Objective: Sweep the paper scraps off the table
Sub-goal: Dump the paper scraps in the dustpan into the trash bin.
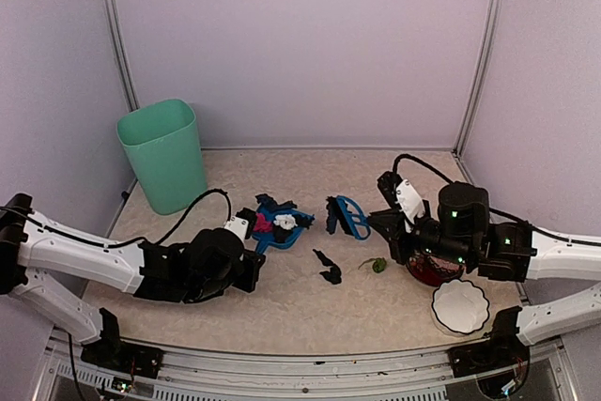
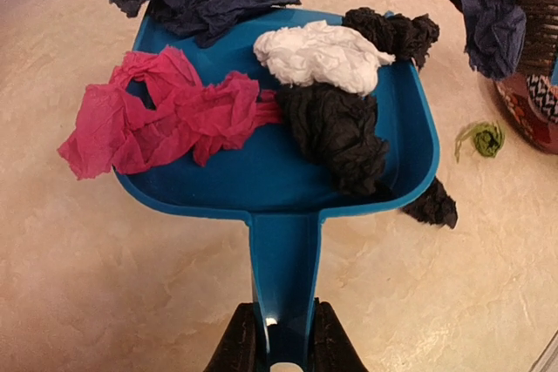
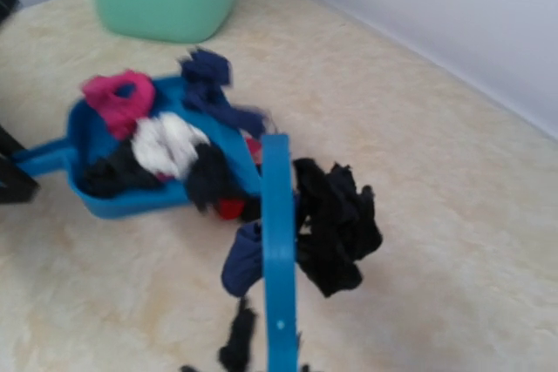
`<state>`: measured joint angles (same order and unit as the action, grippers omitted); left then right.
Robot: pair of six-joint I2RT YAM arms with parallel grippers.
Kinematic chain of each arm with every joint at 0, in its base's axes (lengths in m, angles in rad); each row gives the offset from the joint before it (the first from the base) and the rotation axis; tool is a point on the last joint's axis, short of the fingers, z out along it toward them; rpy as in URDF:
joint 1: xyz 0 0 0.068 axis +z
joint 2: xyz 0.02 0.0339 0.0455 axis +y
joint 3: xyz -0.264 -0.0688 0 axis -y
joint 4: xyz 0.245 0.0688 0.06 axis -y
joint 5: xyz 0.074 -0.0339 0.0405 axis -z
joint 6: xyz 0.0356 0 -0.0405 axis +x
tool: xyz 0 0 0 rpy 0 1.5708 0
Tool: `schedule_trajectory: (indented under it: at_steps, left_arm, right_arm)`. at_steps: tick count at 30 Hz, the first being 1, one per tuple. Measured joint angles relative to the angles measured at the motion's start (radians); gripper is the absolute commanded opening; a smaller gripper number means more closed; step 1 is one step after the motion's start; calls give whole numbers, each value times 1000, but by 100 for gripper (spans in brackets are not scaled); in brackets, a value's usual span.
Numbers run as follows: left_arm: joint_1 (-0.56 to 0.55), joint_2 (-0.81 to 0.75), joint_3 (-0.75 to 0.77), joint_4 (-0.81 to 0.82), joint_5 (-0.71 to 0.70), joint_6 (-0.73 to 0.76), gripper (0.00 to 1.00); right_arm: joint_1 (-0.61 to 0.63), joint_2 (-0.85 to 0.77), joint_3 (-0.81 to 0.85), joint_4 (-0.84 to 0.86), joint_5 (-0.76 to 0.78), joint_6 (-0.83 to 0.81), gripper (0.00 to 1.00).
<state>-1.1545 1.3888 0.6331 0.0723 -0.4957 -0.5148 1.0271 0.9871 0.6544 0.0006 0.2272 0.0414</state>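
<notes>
Jaws on the left gripper [image 2: 286,350] are clamped on the dustpan [image 2: 261,176] handle, paper scraps [image 2: 323,54] piled just ahead. Right gripper [image 1: 375,221] is pinching the brush [image 3: 277,215], with black ones bunched right against it.

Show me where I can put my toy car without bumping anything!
Bare table runs along the back wall, from the green bin to the right corner. Another free patch lies between the black scrap and the near edge. The middle is crowded: dustpan, brush, paper scraps, plus a red bowl and a white bowl at right.
</notes>
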Motion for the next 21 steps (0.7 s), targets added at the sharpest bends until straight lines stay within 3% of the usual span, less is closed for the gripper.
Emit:
schedule_trajectory:
  at_steps: [11,21]
  left_arm:
    - [64,-181,185,-225,-91,67,0]
    - [267,-274,386,-385,-73,148,0]
  right_arm:
    - [0,-88,-57,39,121,14,0]
    - [0,-69,-63,78,130,16,0]
